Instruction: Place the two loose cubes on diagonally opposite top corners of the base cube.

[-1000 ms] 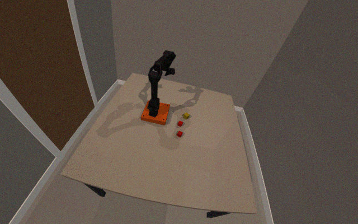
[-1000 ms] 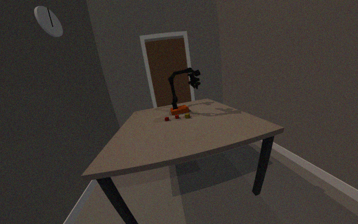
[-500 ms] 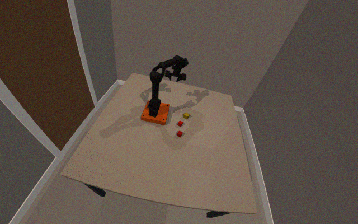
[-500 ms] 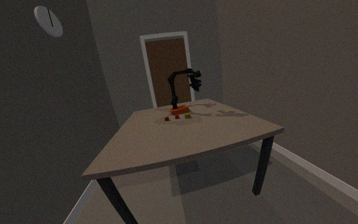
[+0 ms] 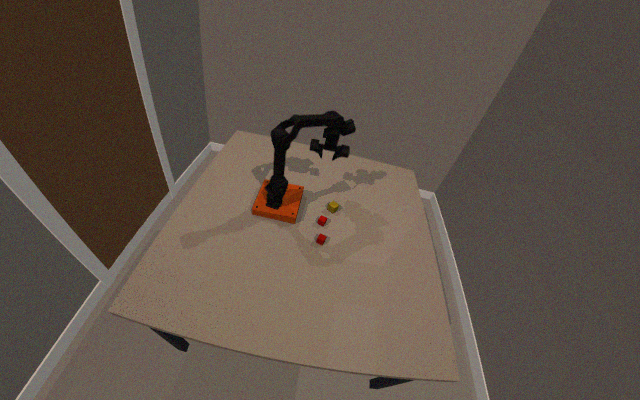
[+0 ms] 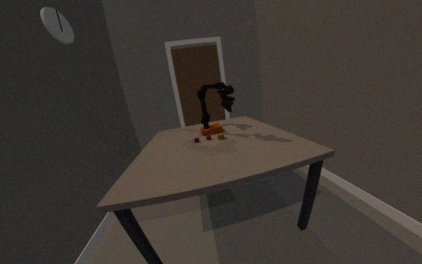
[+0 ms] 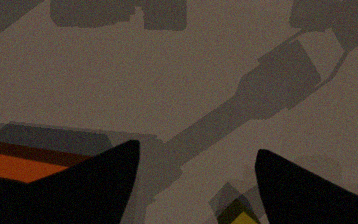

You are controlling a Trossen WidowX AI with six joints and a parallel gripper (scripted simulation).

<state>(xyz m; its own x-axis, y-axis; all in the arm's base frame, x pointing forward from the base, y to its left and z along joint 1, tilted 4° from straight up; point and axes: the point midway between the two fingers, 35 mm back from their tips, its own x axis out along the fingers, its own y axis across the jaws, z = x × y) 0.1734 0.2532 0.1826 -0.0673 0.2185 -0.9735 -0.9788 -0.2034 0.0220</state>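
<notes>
When reading left to right across the top view, find first the orange base plate, carrying the upright black arm. Next come to the lower red cube, then the upper red cube, both flat on the wooden table, apart from each other. Note, high above the tabletop, the gripper, fingers spread, holding nothing. Finish at the yellow cube, likewise on the table, near the upper red cube but not touching.
</notes>
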